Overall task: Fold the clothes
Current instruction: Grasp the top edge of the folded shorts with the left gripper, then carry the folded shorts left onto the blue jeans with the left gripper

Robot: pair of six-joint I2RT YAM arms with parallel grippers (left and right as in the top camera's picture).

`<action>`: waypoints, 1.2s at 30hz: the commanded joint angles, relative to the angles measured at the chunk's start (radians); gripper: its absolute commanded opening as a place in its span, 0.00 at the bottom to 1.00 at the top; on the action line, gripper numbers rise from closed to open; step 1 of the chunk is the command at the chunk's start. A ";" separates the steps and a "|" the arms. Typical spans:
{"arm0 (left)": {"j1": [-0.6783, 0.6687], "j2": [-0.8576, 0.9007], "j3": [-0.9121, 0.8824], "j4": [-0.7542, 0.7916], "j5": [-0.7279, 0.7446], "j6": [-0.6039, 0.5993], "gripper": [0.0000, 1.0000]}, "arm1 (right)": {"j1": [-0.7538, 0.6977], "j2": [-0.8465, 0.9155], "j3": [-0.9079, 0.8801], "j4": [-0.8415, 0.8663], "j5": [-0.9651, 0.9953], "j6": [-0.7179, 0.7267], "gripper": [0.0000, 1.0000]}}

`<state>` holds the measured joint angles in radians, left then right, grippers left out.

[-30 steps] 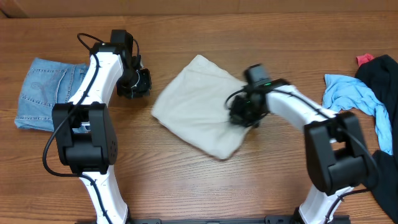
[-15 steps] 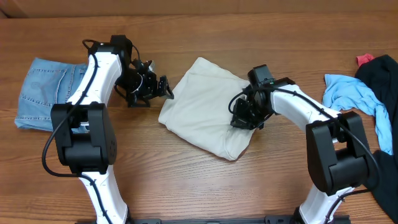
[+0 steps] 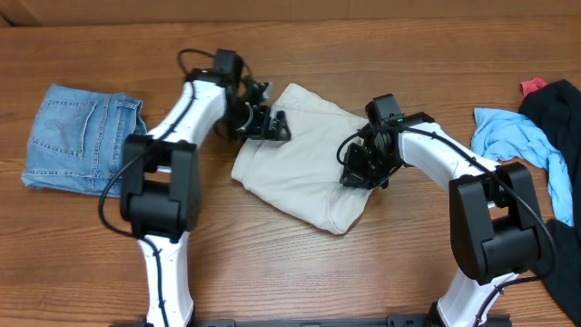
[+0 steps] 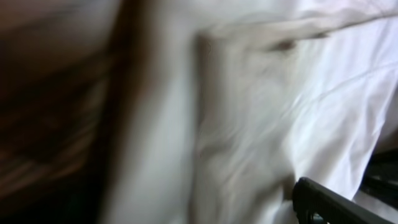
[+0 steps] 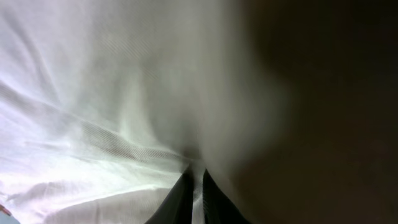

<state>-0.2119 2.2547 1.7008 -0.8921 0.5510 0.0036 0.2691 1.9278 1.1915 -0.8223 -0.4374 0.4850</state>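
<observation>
at the middle of the bench (image 3: 300,277) the clothes (image 3: 290,168) lie doubled, with one fold likely left. your right gripper (image 3: 361,169) is clamped on their 3 o'clock edge. the left gripper (image 3: 272,127) sits at their 10 o'clock edge, open or closed i cannot tell, and needs a firm edge grasp next.

Left arm (image 3: 196,98) and right arm (image 3: 438,156): white shells, black joints, black cables.

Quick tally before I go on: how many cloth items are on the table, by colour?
Cream: 1, the cream shorts
Denim blue: 1, the denim shorts
Light blue: 1, the crumpled cloth
Black: 1, the black garment
Red: 1, the small red piece, mostly hidden
Total: 5
</observation>
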 commanded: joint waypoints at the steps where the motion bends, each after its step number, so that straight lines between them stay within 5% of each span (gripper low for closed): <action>1: -0.056 0.148 -0.032 -0.008 0.108 0.006 1.00 | -0.005 -0.021 -0.007 -0.006 0.036 -0.011 0.11; 4: -0.073 0.181 -0.032 -0.008 0.192 0.027 0.99 | -0.005 -0.021 -0.007 -0.011 0.036 -0.012 0.11; 5: -0.077 0.187 -0.032 -0.008 0.201 0.027 0.91 | -0.005 -0.021 -0.007 -0.013 0.036 -0.011 0.11; 6: -0.080 0.187 -0.032 -0.008 0.201 0.027 0.79 | -0.005 -0.021 -0.007 -0.013 0.036 -0.011 0.11; 8: -0.082 0.185 -0.029 -0.009 0.190 0.027 0.32 | -0.005 -0.021 -0.007 -0.014 0.036 -0.011 0.11; 11: -0.075 0.185 -0.012 -0.026 0.190 0.026 0.11 | -0.005 -0.021 -0.007 -0.022 0.036 -0.012 0.11; 18: -0.004 0.081 0.056 -0.164 0.092 0.047 0.04 | -0.005 -0.111 -0.005 -0.080 0.057 -0.154 0.11; 23: 0.079 -0.090 0.094 -0.241 0.031 0.060 0.04 | -0.005 -0.350 -0.002 -0.084 0.063 -0.172 0.28; 26: 0.192 -0.245 0.097 -0.288 0.022 0.125 0.04 | -0.005 -0.555 0.010 -0.063 0.063 -0.172 0.43; 36: 0.561 -0.443 0.097 -0.349 0.011 0.301 0.04 | -0.005 -0.714 0.011 -0.055 0.070 -0.167 0.47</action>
<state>0.2379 1.8645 1.7748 -1.2358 0.5529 0.2008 0.2684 1.2152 1.1942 -0.8776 -0.3836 0.3241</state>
